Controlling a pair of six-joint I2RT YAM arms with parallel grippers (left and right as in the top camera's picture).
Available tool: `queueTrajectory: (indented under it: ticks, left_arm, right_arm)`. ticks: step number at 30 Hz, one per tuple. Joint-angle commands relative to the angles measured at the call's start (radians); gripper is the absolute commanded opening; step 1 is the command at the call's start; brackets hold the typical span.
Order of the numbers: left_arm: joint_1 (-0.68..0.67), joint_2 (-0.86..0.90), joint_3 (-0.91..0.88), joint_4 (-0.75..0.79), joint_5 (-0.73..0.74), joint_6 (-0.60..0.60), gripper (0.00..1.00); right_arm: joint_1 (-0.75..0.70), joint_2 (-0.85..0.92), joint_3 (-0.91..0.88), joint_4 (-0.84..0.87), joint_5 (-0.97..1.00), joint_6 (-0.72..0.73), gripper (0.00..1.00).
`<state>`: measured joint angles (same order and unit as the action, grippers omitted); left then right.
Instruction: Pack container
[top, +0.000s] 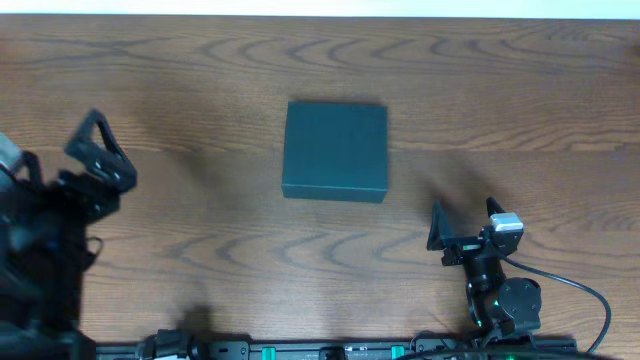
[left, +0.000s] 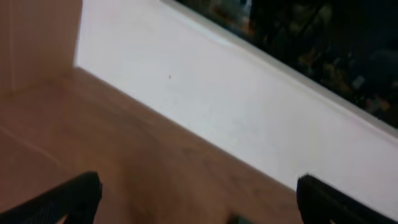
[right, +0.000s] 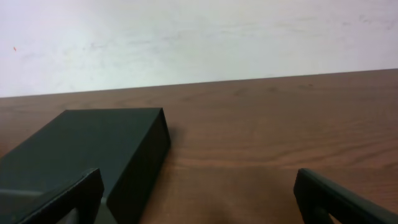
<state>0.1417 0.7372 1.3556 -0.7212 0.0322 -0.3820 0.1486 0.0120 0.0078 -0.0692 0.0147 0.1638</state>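
The container (top: 335, 150) is a dark teal-black square box. It lies flat on the wooden table (top: 200, 60), at mid-width and slightly nearer the far edge than the near edge. Its lid is closed. In the right wrist view the container (right: 93, 143) sits ahead and to the left of the fingers, with a white wall (right: 199, 37) behind the table's far edge.

The left gripper (top: 108, 150) is positioned near the left edge of the table, well apart from the container. Its jaws are spread wide and hold nothing; the left wrist view (left: 199, 205) shows only bare table between them.

The right gripper (top: 465, 215) is positioned near the near edge, beyond the container's near right corner and not touching it. Its jaws are spread wide and empty.
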Motion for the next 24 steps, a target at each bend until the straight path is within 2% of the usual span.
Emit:
queueTrajectory:
  ticks: [1, 6, 13, 18, 24]
  left_arm:
    - [-0.003, -0.153, -0.183, 0.096, -0.023, 0.005, 0.99]
    - [-0.003, -0.349, -0.513, 0.312, -0.023, 0.004, 0.99]
    - [-0.011, -0.527, -0.875, 0.581, -0.021, 0.003, 0.98]
    - [-0.058, -0.575, -1.023, 0.710, -0.022, 0.003, 0.99]
    - [-0.107, -0.578, -1.098, 0.742, -0.022, 0.004, 0.99]
  right_arm:
    - [-0.008, -0.007, -0.003, -0.003, -0.004, -0.015, 0.99]
    - [-0.008, -0.007, -0.003, -0.004, -0.004, -0.015, 0.99]
    - [-0.008, -0.007, -0.003, -0.004, -0.004, -0.015, 0.99]
    - [-0.008, -0.007, -0.003, -0.003, -0.004, -0.015, 0.99]
    - [-0.008, -0.007, -0.003, -0.004, -0.004, -0.015, 0.99]
